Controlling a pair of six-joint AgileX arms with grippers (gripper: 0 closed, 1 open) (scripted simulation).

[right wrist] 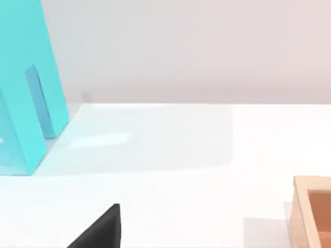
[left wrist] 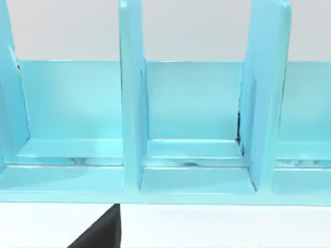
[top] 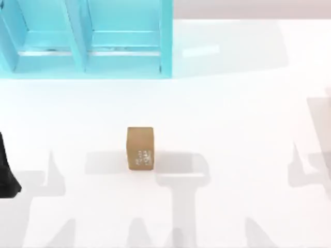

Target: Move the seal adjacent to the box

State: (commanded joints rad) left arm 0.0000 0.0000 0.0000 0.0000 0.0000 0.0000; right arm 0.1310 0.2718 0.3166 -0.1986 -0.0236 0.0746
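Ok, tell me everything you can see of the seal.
The seal is a small tan-brown cuboid block, matte like wood or cardboard, with whitish speckled marks on the face towards the table's near edge. It stands upright on the white table, left of centre, in front of the turquoise rack and well apart from it. Nothing touches it but the table.

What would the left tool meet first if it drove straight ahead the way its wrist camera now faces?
Most likely the blue shelf unit: the left wrist view looks squarely at its upright dividers and open bays, with bare white table before it. Depth is unclear, so how soon is uncertain. The seal sits mid-table, off that line.
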